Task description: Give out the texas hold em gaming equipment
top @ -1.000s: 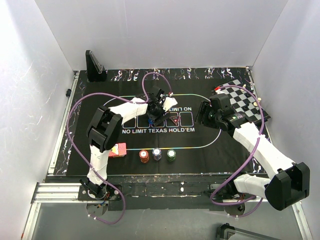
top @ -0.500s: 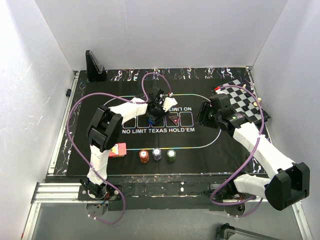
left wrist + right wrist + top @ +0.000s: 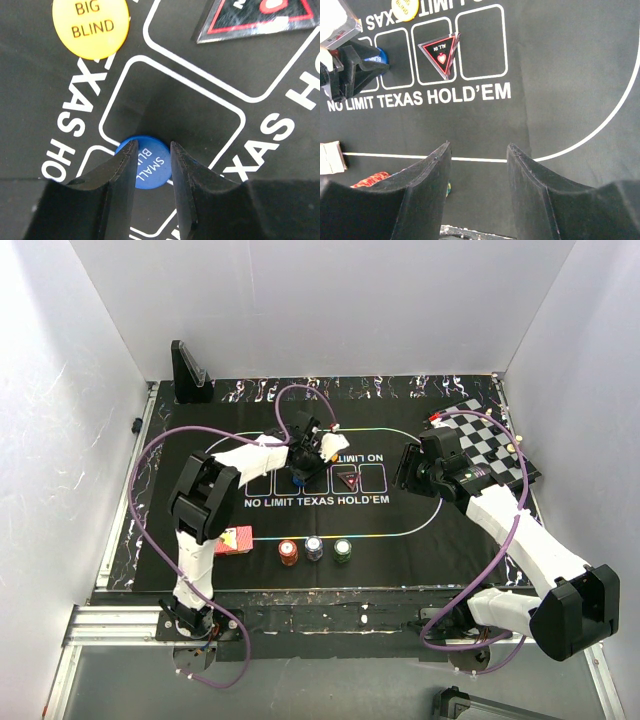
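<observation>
Left gripper (image 3: 152,150) clenching on blue disc (image 3: 152,169) marked "SMALL BLIND", fingertips covering its two edges. Disc sitting on white box outline of black mat (image 3: 200,95); cannot tell whether lifting off. Yellow button (image 3: 91,25) marked "BIG BLIND" lying near, apart from disc. Triangular marker (image 3: 260,17) lying in neighbouring box. Right gripper (image 3: 479,150) hanging released above mat, holding nothing. Red chips (image 3: 289,553), white chips (image 3: 314,548), green chips (image 3: 343,551) standing in row near front of mat. Cards (image 3: 237,539) lying left of red chips.

walls (image 3: 330,300): plain white, 3 sides | black mat (image 3: 450,540): white print | alu rail (image 3: 110,625): near edge
</observation>
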Available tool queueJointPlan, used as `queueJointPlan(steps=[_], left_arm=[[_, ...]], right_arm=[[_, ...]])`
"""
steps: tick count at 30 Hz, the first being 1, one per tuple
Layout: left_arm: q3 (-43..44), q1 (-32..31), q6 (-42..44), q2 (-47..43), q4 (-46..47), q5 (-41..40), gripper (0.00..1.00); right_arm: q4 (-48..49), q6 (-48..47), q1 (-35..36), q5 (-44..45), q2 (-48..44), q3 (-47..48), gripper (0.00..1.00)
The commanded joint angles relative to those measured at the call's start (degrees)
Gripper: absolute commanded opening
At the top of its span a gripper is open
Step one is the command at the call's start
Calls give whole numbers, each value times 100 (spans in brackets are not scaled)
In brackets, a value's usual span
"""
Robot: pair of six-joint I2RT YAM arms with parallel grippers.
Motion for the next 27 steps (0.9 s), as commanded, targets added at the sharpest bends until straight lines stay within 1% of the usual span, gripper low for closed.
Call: queueJointPlan(steps=[1, 12, 17, 21, 25, 27], left_arm=[[-378, 284, 115, -268, -287, -8, 31], [-1177, 794, 203, -769, -94, -34, 32], [-1327, 997, 194, -795, -76, -25, 31], [-1564, 1120, 221, -1111, 47, 80, 32], [-1241, 1120, 203, -1112, -277, 89, 32], [-1143, 1120, 212, -1147, -314, 89, 35]], right_arm=[[156, -36, -33, 46, -60, 112, 55], [200, 26, -25, -50, -16, 121, 54], [209, 52, -25, -121, 2, 103, 53], [209, 43, -25, -121, 2, 103, 52], [253, 69, -25, -147, 28, 68, 52], [253, 70, -25, -182, 45, 94, 52]])
